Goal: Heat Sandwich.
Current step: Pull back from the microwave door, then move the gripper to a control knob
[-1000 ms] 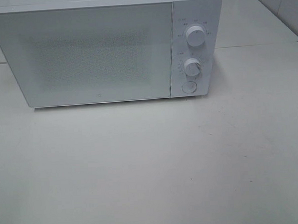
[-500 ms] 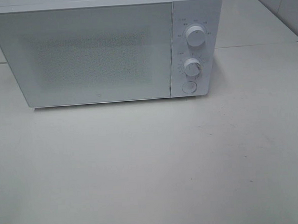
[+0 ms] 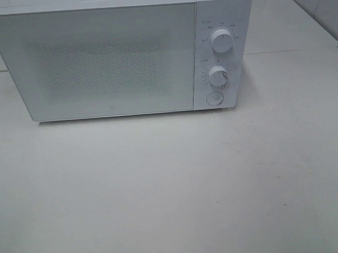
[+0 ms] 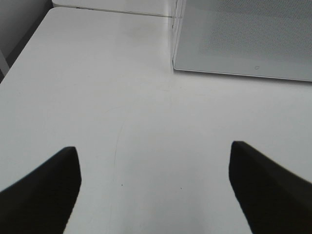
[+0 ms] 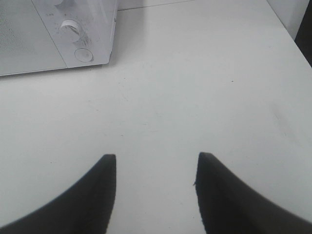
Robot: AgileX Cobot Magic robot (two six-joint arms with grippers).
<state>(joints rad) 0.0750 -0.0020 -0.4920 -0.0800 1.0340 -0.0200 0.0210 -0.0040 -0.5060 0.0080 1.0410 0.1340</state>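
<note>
The sandwich is out of view in every frame. A white microwave [image 3: 120, 55] stands at the back of the table with its door shut; its two knobs [image 3: 221, 40] and round button [image 3: 214, 98] sit on the right panel. My left gripper [image 4: 153, 165] is open over bare table, with the microwave's lower left corner [image 4: 174, 66] ahead of it. My right gripper [image 5: 156, 168] is open with nothing between its fingers, and the microwave's control panel [image 5: 80, 34] lies ahead of it. Neither arm shows in the exterior high view.
The white table [image 3: 172, 188] stretches in front of the microwave. A seam to a second table top [image 3: 290, 51] runs behind on the right. The table's left edge [image 4: 19, 53] shows in the left wrist view, its right edge [image 5: 292, 39] in the right wrist view.
</note>
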